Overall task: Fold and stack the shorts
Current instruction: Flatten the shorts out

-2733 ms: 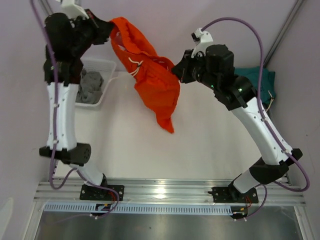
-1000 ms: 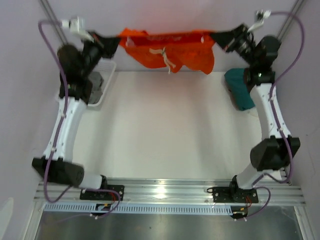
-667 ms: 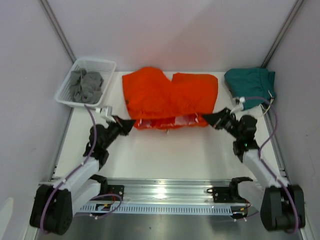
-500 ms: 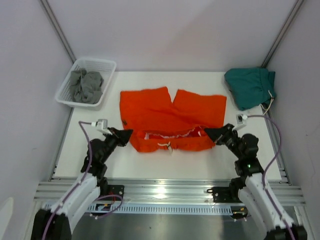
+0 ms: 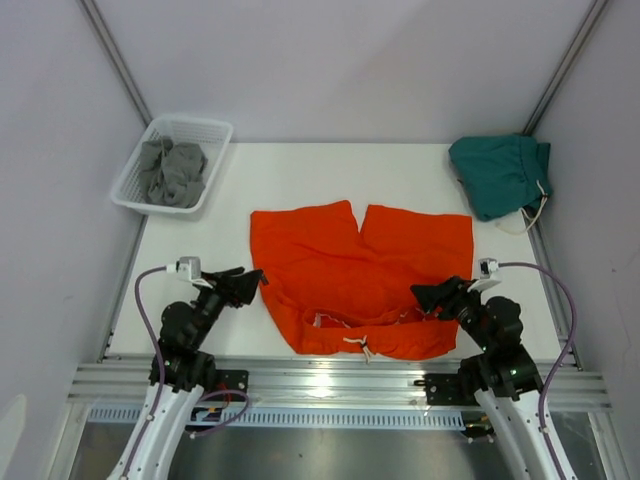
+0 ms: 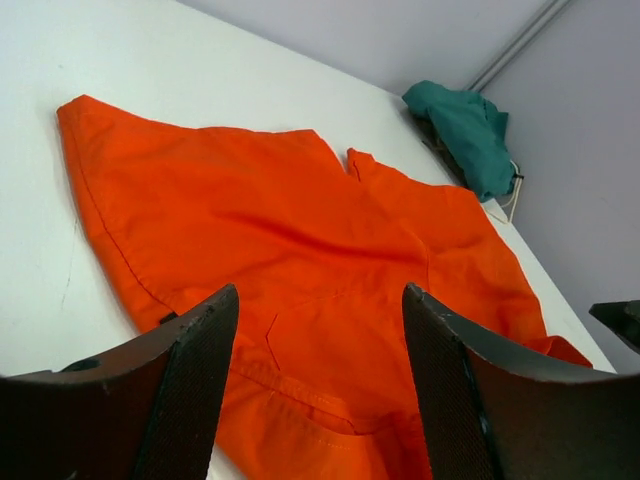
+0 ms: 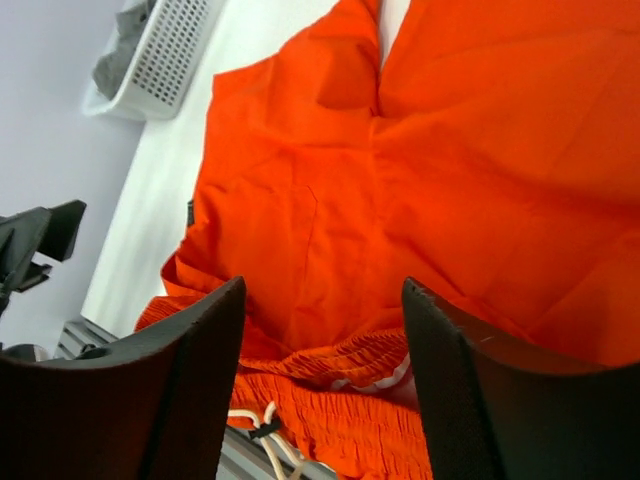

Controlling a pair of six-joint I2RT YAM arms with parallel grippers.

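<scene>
At the far left corner of the table [image 5: 300,175] sits a white mesh basket [image 5: 215,128] with grey cloth [image 5: 172,170] bunched inside. Nearer the front, the left gripper [image 5: 254,278] hovers above the table with its jaws spread wide and nothing between them. Its tips are just beside the left edge of the orange shorts [image 5: 360,275], well above the cloth.

The orange shorts lie spread flat mid-table, legs pointing away, the gathered waistband and white drawstring [image 5: 358,345] at the near edge. A small dark tab [image 6: 165,318] on the left side seam is too small to read.

The right gripper [image 5: 421,296] is also parted wide and holds nothing, hovering over the right end of the waistband. The teal shorts [image 5: 500,175] sit heaped at the far right corner, well apart.
</scene>
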